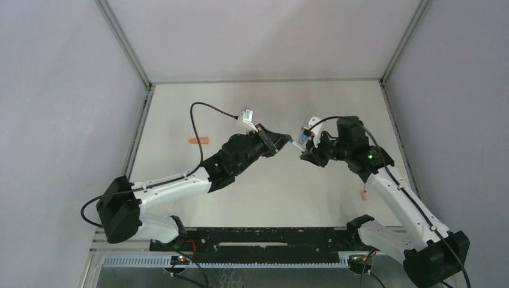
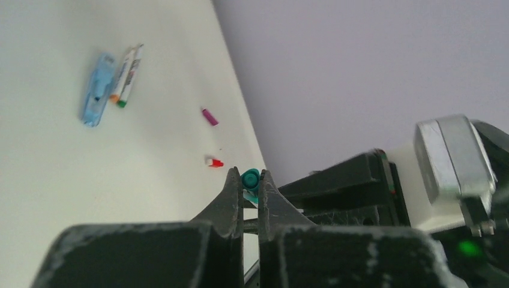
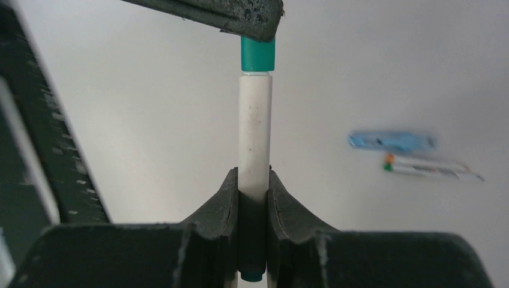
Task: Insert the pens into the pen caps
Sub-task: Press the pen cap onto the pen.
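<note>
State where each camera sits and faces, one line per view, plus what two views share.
Top external: above and behind, facing down onto the table; left arm and right arm show.
Left wrist: on that wrist, facing along the left gripper, shut on the teal cap.
Right wrist: on that wrist, facing along the right gripper, shut on the white pen.
Shared: both wrist views show the teal cap and the light blue case.

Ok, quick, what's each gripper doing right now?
The left gripper is closed on the teal cap.
The right gripper is closed on the white pen.
</note>
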Motion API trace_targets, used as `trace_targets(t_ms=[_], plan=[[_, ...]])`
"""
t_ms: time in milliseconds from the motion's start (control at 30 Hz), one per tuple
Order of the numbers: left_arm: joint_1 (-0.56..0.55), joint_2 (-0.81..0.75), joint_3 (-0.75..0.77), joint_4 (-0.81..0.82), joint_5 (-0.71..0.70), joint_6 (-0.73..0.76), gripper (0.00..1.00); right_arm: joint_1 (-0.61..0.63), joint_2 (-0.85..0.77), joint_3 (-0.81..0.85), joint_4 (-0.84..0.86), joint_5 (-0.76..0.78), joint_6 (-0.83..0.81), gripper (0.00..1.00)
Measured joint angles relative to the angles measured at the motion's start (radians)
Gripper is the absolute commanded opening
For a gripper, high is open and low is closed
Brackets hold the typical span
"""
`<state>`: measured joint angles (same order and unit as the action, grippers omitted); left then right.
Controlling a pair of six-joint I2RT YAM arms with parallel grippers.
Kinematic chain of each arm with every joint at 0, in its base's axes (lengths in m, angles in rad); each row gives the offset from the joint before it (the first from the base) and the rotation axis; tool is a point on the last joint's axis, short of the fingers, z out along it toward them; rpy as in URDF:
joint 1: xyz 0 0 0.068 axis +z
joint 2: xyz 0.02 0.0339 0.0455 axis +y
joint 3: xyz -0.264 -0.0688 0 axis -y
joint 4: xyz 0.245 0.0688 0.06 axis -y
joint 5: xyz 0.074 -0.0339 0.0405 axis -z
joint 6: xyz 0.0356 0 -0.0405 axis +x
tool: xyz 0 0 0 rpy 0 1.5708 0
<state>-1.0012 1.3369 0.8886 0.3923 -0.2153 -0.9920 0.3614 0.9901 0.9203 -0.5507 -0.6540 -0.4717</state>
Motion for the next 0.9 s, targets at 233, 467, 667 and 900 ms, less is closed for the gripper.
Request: trace_targets(t_ms=[233, 467, 667, 900], plan=[[0.003, 0.097, -0.001, -0.030, -0.078, -0.172, 0.00, 0.178, 0.058, 0.003, -0.039, 0.421, -0.065, 0.00], [0.003, 0.222, -0.001, 0.146, -0.069, -0.278, 0.00, 0.065, 0.071, 0.000, -0.074, 0.325, 0.035, 0.00], [0.003, 0.255, -0.002, 0.309, -0.048, -0.307, 0.00, -0.129, 0.039, -0.085, 0.072, -0.063, 0.246, 0.00], [0.003, 0.260, 0.084, 0.222, -0.016, -0.215, 0.00, -0.192, 0.013, -0.125, 0.157, -0.185, 0.340, 0.00]])
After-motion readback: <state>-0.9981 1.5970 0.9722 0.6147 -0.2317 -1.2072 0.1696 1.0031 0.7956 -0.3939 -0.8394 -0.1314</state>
